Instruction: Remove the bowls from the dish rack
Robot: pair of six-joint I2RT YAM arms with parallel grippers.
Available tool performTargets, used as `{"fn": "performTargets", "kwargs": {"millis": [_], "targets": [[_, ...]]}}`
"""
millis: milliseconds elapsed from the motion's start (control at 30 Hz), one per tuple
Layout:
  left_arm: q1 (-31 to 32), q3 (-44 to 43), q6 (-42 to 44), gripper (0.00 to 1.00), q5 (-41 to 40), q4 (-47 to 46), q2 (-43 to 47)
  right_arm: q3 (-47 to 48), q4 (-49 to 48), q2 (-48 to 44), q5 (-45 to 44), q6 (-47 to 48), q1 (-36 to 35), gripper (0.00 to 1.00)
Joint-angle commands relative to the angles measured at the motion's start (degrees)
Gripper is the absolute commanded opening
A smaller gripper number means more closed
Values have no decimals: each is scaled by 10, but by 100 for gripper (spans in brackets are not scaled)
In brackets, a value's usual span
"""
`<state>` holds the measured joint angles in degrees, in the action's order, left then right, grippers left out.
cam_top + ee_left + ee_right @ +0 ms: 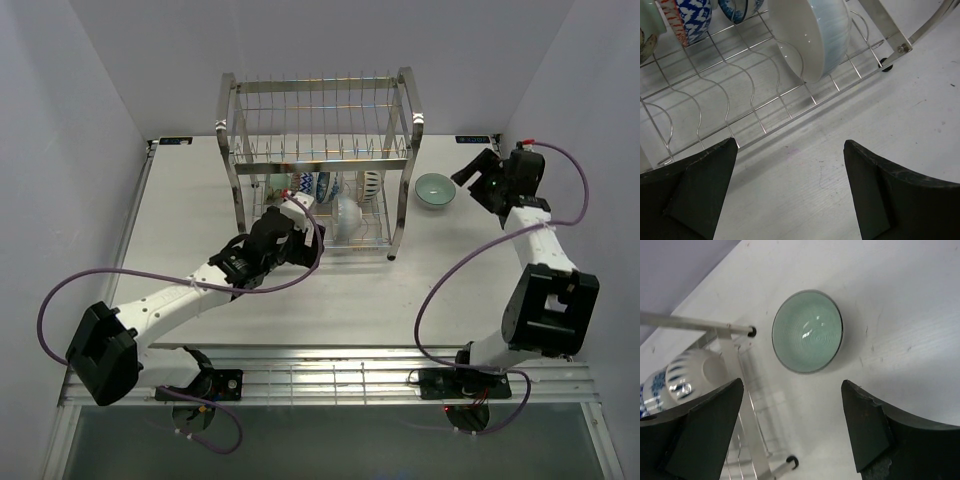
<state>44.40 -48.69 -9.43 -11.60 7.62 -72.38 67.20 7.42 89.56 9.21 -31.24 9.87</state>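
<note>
Sitting mint bowl (pixel 807 331) ahead of right tool (pixel 792 383), untouched.

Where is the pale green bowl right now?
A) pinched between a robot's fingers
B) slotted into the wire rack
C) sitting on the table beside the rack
C: the green bowl sits upright on the table beside the dish rack, and the right arm's fingers are spread open, clear of it.
</note>
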Motion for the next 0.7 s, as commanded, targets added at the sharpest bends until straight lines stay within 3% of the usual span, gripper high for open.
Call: {"fn": "performTargets", "kwargs": {"millis": [0,300,667], "targets": [[-14,13,-47,98,69,-41,26,-100,-8,-101,50,-11,-3,84],[-20,97,-199,95,170,-203,22,-302,-22,-315,118,12,-8,82],[-20,27,-221,94,155,-273,-84,-406,-15,-426,186,31,-11,81]]}}
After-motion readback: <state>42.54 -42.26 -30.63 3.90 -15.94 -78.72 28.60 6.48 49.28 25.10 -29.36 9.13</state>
